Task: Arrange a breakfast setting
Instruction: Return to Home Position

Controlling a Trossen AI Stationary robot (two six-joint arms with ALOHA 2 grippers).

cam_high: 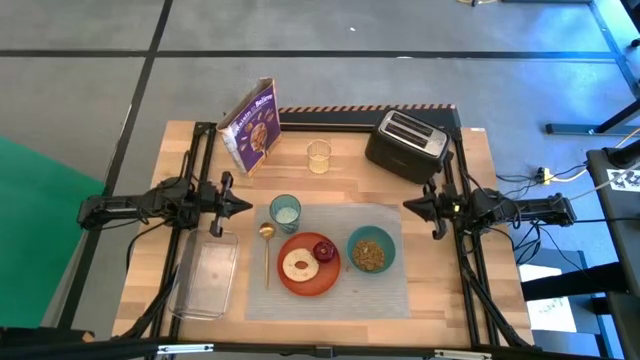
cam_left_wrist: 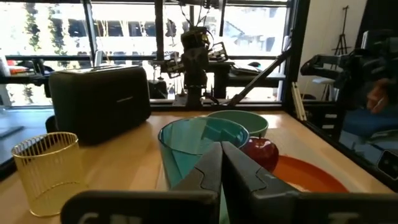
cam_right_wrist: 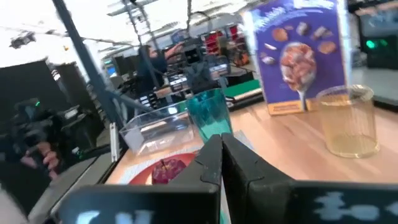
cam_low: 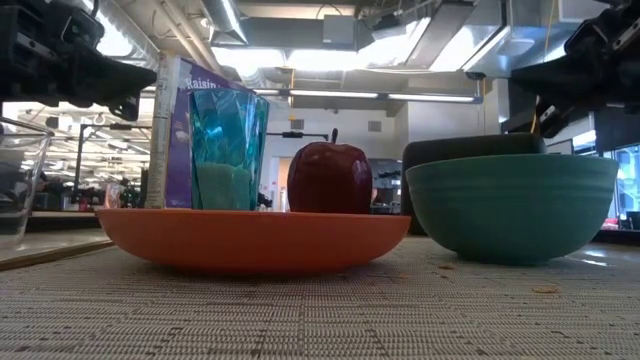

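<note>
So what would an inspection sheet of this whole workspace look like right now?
Surface: wooden table, grey placemat in the middle.
Job's things: orange plate with bagel and red fruit; teal bowl of cereal at its right; blue cup and gold spoon at its left.
Clutter: purple cereal box, black toaster, yellow glass, clear container.
Tools: left tool and right tool shut, raised at either side, holding nothing.
Cables: loose cables on the floor, right of the table.
Surroundings: grey floor, green sheet at left.
</note>
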